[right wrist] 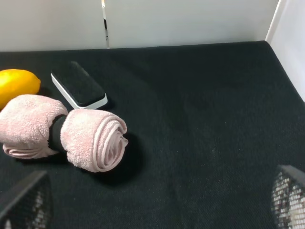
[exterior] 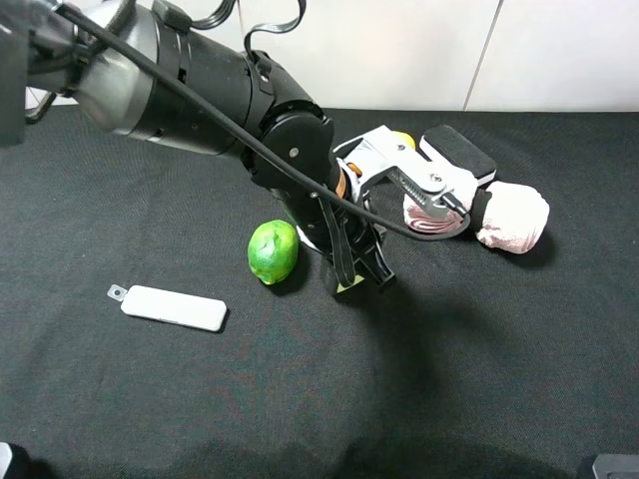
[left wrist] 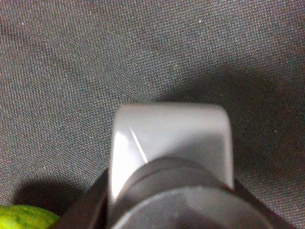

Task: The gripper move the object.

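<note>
The fingers (exterior: 380, 267) of your left gripper (exterior: 359, 283) are squeezed in tight on the pump bottle (left wrist: 171, 143), one finger on each side of it. The bottle is upright near the middle of the black cloth (exterior: 479, 379), but you cannot tell if it sits on the cloth or hangs just over it. Only a bit of its pale green label peeks out under the fingers. The left wrist view looks down on its grey pump head. A green lime (exterior: 273, 251) sits just beside the bottle, at 9 o'clock from it. A flat white bar (exterior: 172, 307) lies at 8 o'clock from the lime, well apart. A rolled pink towel (exterior: 509, 218) lies at 2 o'clock from the bottle. A black-and-white eraser block (exterior: 457, 153) is at 11 o'clock from the towel, with a yellow lemon (right wrist: 16, 83) at 9 o'clock from the block. Your right gripper (right wrist: 155, 202) is wide open and holds nothing.
</note>
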`<state>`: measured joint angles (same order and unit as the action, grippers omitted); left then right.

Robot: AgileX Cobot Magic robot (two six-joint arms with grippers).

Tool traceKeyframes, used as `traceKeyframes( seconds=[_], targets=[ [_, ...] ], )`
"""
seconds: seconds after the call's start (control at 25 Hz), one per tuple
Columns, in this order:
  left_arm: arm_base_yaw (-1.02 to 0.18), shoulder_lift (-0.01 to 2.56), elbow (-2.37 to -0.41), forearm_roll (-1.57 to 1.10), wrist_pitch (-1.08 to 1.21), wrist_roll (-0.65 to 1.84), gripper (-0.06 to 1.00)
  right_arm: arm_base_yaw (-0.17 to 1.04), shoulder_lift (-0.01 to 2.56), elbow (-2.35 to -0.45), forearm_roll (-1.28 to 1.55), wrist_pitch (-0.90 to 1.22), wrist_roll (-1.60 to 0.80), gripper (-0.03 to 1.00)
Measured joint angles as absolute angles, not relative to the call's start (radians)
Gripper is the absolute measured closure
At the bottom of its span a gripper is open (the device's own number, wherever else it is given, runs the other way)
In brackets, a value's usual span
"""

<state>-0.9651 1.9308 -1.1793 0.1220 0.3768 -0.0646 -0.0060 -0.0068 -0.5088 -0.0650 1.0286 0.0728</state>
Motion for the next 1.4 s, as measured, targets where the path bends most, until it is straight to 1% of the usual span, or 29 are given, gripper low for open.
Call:
traceKeyframes(
  seconds=[0.28,0.56,0.88,0.96,1.12,1.24,1.4],
  targets=[
    [-0.965,1.931,-1.179,0.122,0.378,-0.065,0.48,-0.006,-0.007,-0.509,-0.065,1.029,0.073,0.27],
    [-0.965,1.931,-1.179,0.122,0.375,-0.066,0.38,-0.006,-0.007,-0.509,-0.065,1.029,0.073,0.27],
    [-0.964,1.931,-1.179,0.122,0.375,-0.066,0.36,-0.006,-0.007,-0.509,-0.065,1.029,0.073,0.27],
    [-0.964,1.931,-1.179,0.122,0.375,-0.066,0.32,-0.006,-0.007,-0.509,-0.065,1.029,0.073,0.27],
    [-0.964,1.931,-1.179,0.122,0.375,-0.067,0.21,-0.006,-0.007,-0.509,-0.065,1.029,0.073,0.27],
    [-0.964,1.931,-1.179,0.122,0.375,-0.084,0.18,-0.006,-0.007,-0.509,-0.065,1.029,0.073,0.27],
    [-0.964,1.931,-1.179,0.122,0.375,-0.097,0.18,-0.006,-0.007,-0.509,-0.065,1.029,0.073,0.27]
  ],
)
